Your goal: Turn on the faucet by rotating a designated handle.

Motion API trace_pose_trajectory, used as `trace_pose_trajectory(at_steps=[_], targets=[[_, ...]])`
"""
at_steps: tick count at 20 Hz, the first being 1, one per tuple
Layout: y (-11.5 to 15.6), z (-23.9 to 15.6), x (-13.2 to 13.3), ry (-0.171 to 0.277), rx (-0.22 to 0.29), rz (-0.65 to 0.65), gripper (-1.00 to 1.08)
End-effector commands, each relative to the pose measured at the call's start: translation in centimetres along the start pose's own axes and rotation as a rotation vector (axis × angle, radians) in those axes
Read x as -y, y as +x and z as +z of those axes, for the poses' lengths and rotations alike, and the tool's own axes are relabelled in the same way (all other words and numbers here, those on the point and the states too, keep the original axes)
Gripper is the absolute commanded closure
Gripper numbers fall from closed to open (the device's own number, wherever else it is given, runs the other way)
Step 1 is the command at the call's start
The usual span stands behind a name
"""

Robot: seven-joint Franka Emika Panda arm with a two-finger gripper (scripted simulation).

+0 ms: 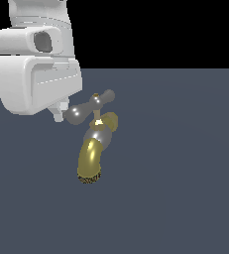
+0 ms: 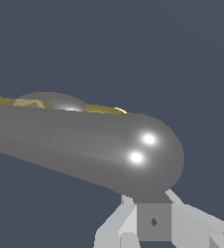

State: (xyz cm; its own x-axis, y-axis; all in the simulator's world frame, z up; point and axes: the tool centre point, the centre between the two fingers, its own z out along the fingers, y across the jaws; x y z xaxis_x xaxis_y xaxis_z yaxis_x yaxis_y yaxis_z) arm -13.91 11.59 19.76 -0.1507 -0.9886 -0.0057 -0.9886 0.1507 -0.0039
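Filling most of the wrist view, one glossy grey arm of the handle (image 2: 84, 145) runs across the frame and ends in a rounded knob carrying two bright highlights. Just under that knob sit the pale grey parts of the jaws, the gripper (image 2: 152, 218) so near the metal that it looks to be touching it; whether the jaws are apart or pressed together cannot be told from either view. Behind the arm, a sliver of gold and a grey dome peek over its upper edge.

From the exterior view, one faucet (image 1: 97, 144) stands on the dark blue-grey bench (image 1: 185, 188), with a single curved gold spout bending down to a rough dark-gold rim. Above its silver-grey collar is the handle (image 1: 88, 106): two arms, each with a rounded knob, meeting at one small hub. One white robot arm (image 1: 34, 74) occupies the exterior view's upper left, and its lower tip meets the knob on that side. Only one small pale finger piece shows there.
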Motion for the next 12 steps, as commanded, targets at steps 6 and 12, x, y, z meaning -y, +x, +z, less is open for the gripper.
trace_pose_trajectory(at_steps=[6,12], targets=[[5.5,0.0,-0.3,-0.003,-0.004,0.039,1.08],[8.2,0.0,-0.8,-0.004,-0.006,0.044,1.08]])
